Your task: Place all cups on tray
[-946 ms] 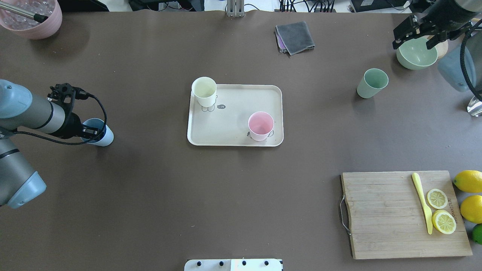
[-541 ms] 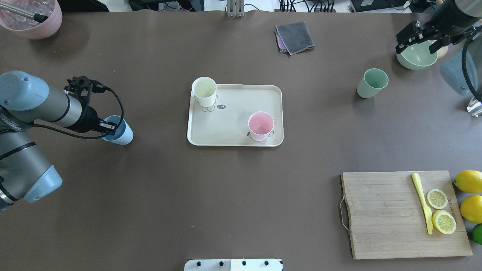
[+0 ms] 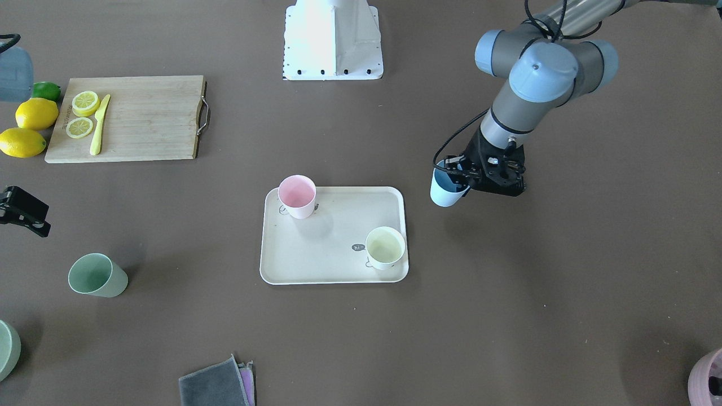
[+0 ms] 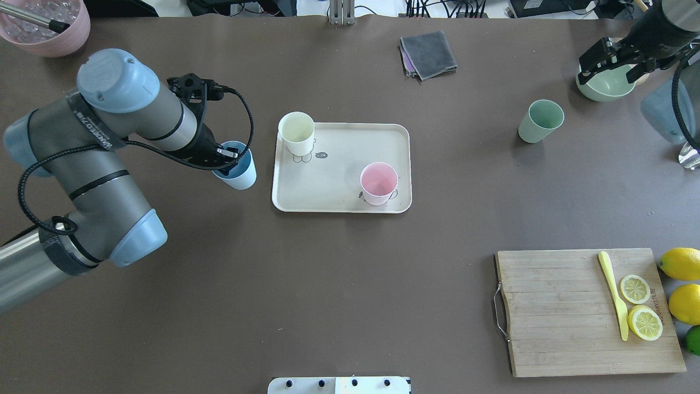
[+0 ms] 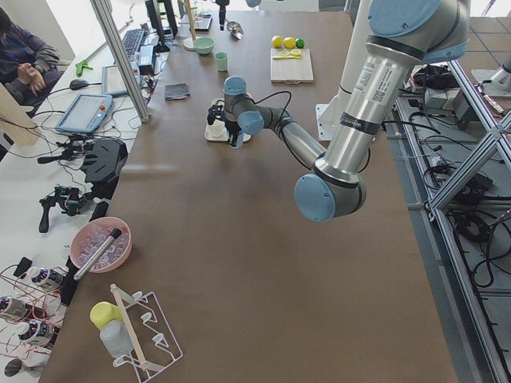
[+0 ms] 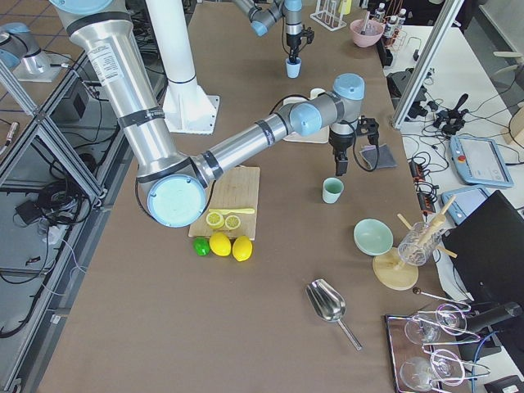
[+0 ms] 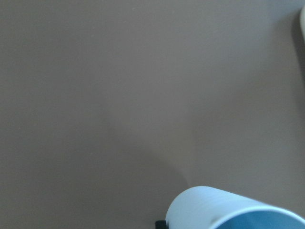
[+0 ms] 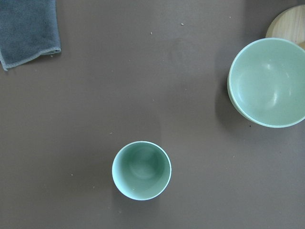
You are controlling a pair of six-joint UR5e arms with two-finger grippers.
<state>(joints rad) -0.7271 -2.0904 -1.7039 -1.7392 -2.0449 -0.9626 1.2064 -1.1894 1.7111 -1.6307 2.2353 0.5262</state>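
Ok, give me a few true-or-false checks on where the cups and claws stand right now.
1. The left claw holds the blue cup. True.
2. The blue cup is on the tray. False: it is held beside the tray, outside its rim.
3. The cream cup and the pink cup stand on the tray. True.
4. The right claw grips the green cup. False: the green cup stands alone on the table, and that claw is open in the air near it.
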